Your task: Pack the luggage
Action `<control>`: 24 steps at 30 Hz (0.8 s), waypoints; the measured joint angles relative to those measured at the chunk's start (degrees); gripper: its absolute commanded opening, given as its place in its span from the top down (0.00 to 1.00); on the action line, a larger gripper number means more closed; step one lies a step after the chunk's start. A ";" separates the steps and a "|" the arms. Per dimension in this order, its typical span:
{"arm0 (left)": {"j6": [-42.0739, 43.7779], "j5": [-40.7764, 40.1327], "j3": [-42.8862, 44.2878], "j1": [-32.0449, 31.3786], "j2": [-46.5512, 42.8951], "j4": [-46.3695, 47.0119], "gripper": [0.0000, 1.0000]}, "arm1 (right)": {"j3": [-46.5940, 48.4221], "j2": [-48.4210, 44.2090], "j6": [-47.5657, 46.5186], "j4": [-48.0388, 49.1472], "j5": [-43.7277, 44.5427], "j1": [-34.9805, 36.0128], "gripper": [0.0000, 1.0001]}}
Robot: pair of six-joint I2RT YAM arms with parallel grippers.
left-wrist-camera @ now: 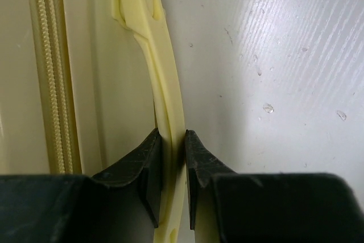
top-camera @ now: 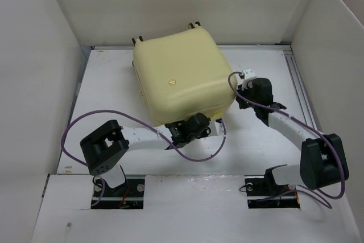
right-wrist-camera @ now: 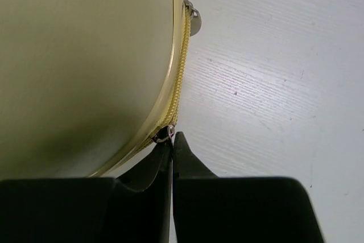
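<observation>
The luggage (top-camera: 181, 75) is a pale yellow hard-shell suitcase lying closed on the white table, its small black wheels (top-camera: 194, 25) at the far edge. My left gripper (top-camera: 212, 127) is at the middle of its near side. In the left wrist view it (left-wrist-camera: 173, 140) is shut on the suitcase's thin yellow handle (left-wrist-camera: 165, 72), with the zipper (left-wrist-camera: 50, 83) to the left. My right gripper (top-camera: 239, 91) is at the suitcase's right side. In the right wrist view it (right-wrist-camera: 172, 139) is shut with the metal zipper pull (right-wrist-camera: 165, 135) at its tips, on the zipper line (right-wrist-camera: 181, 66).
White walls enclose the table (top-camera: 267, 61) on the left, back and right. A second metal pull (right-wrist-camera: 194, 20) hangs farther along the zipper. Purple cables (top-camera: 196, 155) loop over the table near the arms.
</observation>
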 measured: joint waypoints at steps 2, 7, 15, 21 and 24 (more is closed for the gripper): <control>0.09 -0.13 -0.22 -0.04 0.02 0.57 1.00 | 2.08 1.81 -2.82 -1.25 -2.27 -1.25 1.00; 0.92 -0.79 -1.03 -0.42 0.61 2.62 1.00 | 5.51 7.15 -9.11 -0.09 -11.91 -5.86 1.00; 3.69 -1.29 -3.23 -0.63 0.50 6.67 1.00 | 14.82 20.63 -13.60 6.16 -30.77 -11.69 1.00; 5.62 -2.99 -3.98 0.39 0.48 7.56 1.00 | 20.48 29.59 -12.61 12.63 -42.82 -12.61 1.00; 6.36 -4.09 -4.17 0.87 0.02 7.23 1.00 | 21.07 32.00 -11.82 17.29 -44.85 -11.67 1.00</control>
